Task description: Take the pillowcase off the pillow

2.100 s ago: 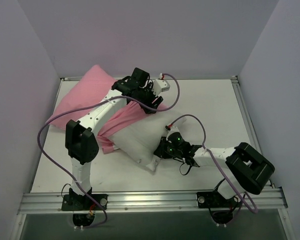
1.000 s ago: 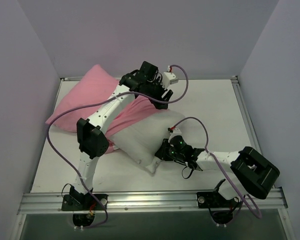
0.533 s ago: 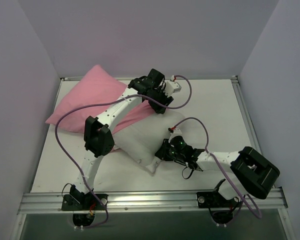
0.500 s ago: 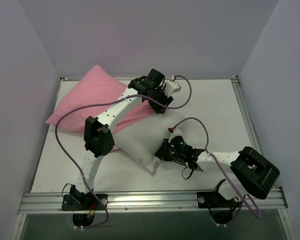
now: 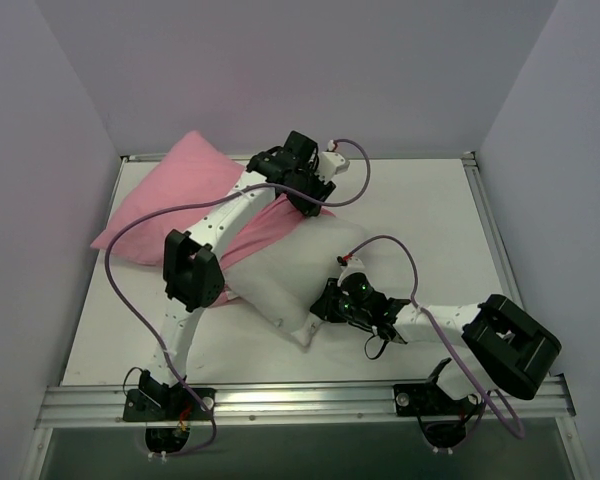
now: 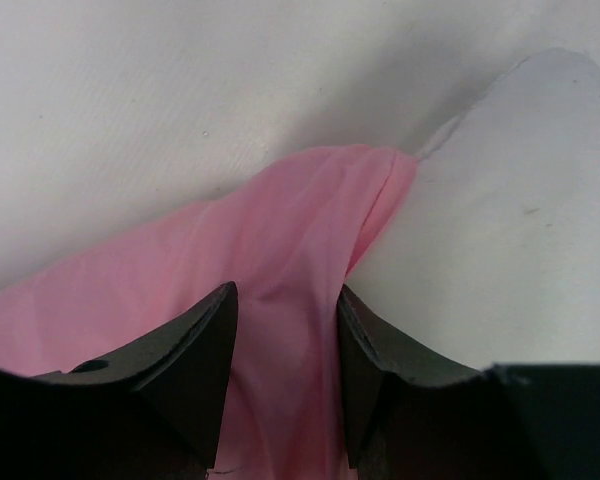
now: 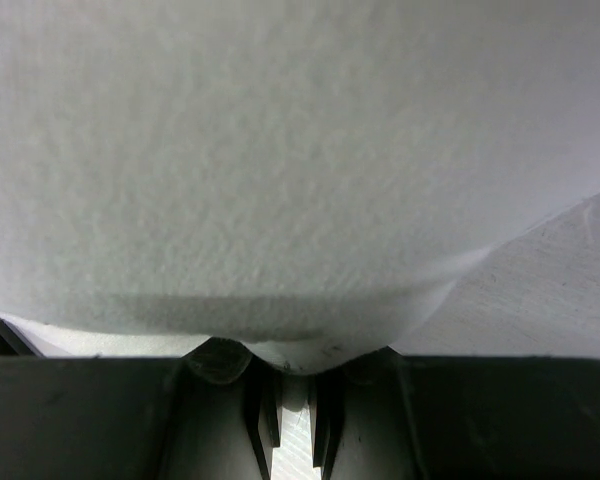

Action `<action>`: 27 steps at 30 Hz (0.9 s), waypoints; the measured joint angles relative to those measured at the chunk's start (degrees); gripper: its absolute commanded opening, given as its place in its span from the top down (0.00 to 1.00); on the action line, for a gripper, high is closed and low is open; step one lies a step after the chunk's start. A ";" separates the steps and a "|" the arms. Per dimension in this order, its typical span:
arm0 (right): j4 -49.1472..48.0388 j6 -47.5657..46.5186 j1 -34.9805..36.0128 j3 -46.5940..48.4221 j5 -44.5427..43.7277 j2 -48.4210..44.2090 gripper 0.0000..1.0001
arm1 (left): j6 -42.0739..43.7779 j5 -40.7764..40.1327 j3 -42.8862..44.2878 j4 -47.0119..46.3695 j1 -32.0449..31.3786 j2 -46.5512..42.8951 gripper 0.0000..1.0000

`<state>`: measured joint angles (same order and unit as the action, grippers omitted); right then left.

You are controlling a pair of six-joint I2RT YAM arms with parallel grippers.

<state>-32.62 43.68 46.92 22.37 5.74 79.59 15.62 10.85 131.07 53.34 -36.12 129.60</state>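
Note:
The pink pillowcase (image 5: 175,195) still covers the far-left end of the white pillow (image 5: 295,270), whose bare near half lies mid-table. My left gripper (image 5: 308,197) sits at the pillowcase's open hem. In the left wrist view its dark fingers (image 6: 195,350) stand on both sides of a bunched fold of the pillowcase (image 6: 290,260), and my left gripper (image 6: 285,295) is part open around it beside the pillow (image 6: 500,250). My right gripper (image 5: 325,305) is shut on the pillow's near corner. In the right wrist view the pillow (image 7: 300,180) fills the frame, its corner pinched in my right gripper (image 7: 292,400).
The white table (image 5: 420,220) is boxed in by lilac walls at the back and both sides. A metal rail (image 5: 300,398) runs along the near edge. Purple cables (image 5: 110,270) loop beside both arms.
The left gripper has dropped onto the pillowcase hem, drawn slightly left and narrowed its jaws around the pink fabric. The right gripper has kept its hold on the pillow corner.

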 measured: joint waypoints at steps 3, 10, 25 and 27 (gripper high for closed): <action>-0.02 0.00 0.00 0.00 0.00 0.00 1.00 | 0.02 -0.48 0.00 0.00 1.29 0.00 0.50; -0.04 -0.02 0.00 0.00 -0.04 0.00 1.00 | 1.01 -1.57 -2.45 -0.87 2.10 -0.35 0.97; -5.07 2.45 0.00 -1.73 -0.42 0.61 1.00 | 2.99 -10.40 -0.55 -1.05 17.62 0.74 0.96; -5.68 2.58 0.00 -1.46 -0.42 1.18 1.00 | 3.23 -10.82 -0.55 -0.48 21.07 0.74 0.96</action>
<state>-38.30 46.26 46.92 20.91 5.32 80.77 18.85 0.03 130.52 52.86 -15.05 130.34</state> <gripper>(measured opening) 0.120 0.045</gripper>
